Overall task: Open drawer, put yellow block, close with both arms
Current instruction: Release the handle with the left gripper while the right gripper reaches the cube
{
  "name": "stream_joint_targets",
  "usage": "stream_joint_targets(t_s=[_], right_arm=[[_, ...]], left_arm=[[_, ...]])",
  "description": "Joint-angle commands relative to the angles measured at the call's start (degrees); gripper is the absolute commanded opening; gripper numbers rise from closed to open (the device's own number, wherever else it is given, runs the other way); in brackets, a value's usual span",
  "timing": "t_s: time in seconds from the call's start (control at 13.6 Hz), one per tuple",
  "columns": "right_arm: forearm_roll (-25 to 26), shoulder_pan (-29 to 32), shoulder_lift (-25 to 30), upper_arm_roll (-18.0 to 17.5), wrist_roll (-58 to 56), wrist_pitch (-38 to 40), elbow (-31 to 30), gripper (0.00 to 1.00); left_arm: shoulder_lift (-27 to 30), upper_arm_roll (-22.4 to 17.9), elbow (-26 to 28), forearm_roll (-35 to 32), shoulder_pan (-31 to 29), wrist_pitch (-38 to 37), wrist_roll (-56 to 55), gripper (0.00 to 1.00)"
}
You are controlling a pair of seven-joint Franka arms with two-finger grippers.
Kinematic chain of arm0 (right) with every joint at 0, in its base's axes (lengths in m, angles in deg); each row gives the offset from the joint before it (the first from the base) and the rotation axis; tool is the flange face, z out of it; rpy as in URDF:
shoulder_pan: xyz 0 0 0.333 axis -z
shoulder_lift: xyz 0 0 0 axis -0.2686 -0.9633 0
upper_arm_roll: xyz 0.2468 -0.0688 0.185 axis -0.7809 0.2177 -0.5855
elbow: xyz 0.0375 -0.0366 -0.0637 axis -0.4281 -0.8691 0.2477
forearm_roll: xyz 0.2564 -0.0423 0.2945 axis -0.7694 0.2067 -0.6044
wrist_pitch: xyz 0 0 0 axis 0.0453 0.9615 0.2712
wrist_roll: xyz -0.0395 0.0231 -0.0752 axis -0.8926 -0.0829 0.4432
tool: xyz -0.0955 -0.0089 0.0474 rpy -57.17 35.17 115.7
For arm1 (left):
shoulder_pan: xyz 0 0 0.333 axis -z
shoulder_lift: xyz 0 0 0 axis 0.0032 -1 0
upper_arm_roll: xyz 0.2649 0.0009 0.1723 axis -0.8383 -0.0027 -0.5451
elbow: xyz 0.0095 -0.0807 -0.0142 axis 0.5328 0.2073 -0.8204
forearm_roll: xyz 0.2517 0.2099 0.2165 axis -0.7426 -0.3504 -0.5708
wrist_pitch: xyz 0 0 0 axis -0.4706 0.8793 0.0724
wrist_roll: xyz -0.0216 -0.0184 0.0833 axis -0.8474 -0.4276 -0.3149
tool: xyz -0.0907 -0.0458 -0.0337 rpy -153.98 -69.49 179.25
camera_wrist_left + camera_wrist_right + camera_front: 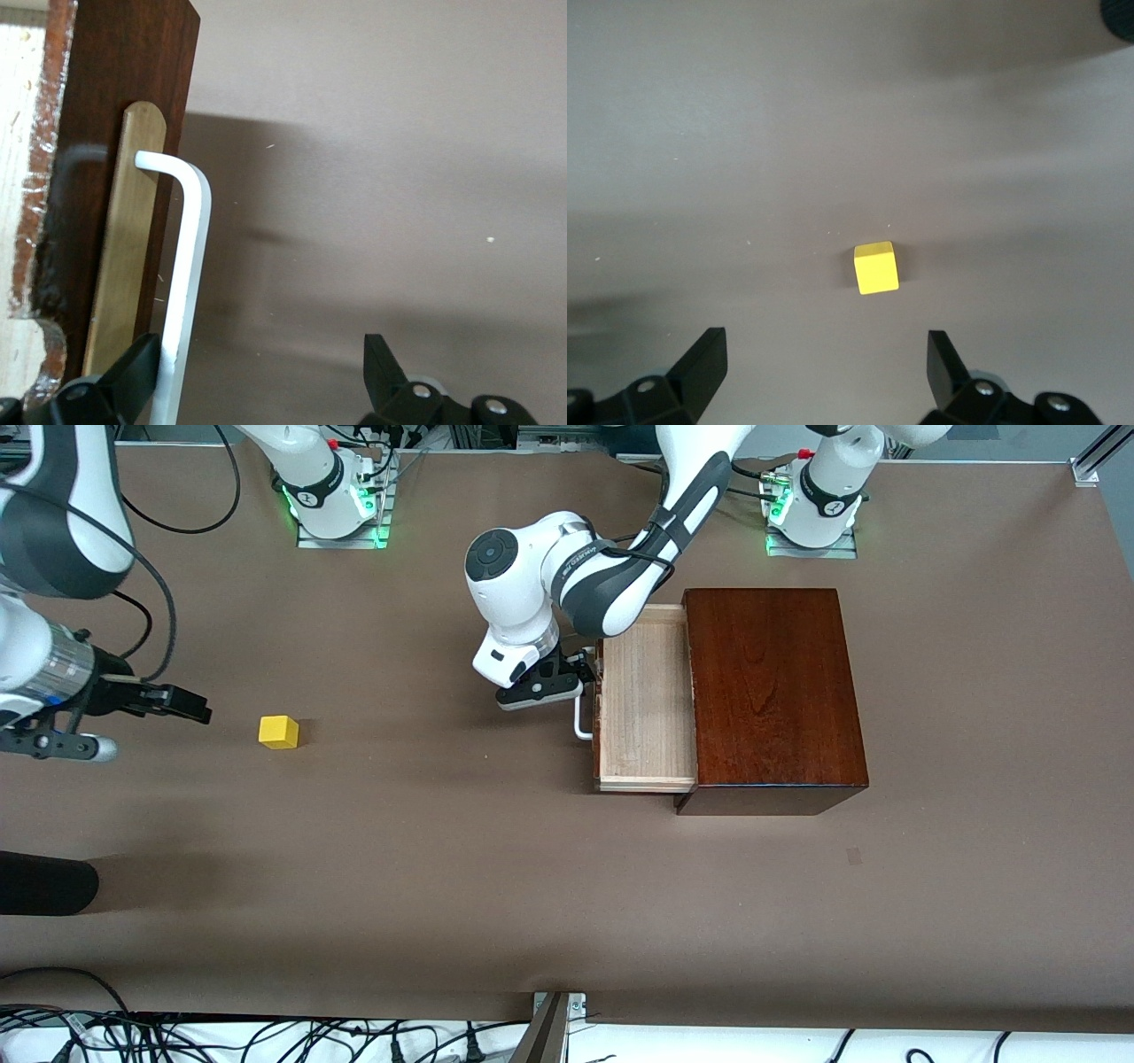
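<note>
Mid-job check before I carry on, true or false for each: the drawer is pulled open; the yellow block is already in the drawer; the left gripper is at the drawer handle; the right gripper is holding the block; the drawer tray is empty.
1. The drawer is pulled open. True.
2. The yellow block is already in the drawer. False: it sits on the table toward the right arm's end.
3. The left gripper is at the white loop handle. True, with its jaws open around it.
4. The right gripper holds the block. False: it is open, still high above the table, nothing in it.
5. The drawer tray is empty. True, as far as it shows.
</note>
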Motion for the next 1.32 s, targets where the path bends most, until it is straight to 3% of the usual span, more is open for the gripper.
stream_joint_targets(t_s=[0.0,0.15,0.59,0.88,1.25], right_arm=[[0.4,0.1,0.9,-0.2,-0.5,-6.2,-6.3,1.0],[0.7,0.1,0.9,-0.2,-0.5,-11.2,-10.9,1.0],[0.7,0.1,-0.6,-0.2,-7.6,-26.3,-23.5,1.0],[0.5,0.5,-4.4,0.0,-11.9,-34.2,-27.3,1.0],[0.4,0.6,-7.5,0.5,-15.3,-37.3,-28.6,1.0]], left_arm=[[-0.1,0.6,-3.0,-0.1,1.4,-2.4,2.5,1.0],[0.3,0.8,-2.9,-3.9,2.1,-5.0,2.7,1.0],[4.6,0.7,-2.8,-2.9,0.4,-9.2,3.0,1.0],[9.6,0.4,-2.7,-2.8,-0.7,-17.5,3.2,1.0],[14.0,0.8,-2.8,0.3,-9.4,-19.0,4.6,1.0]])
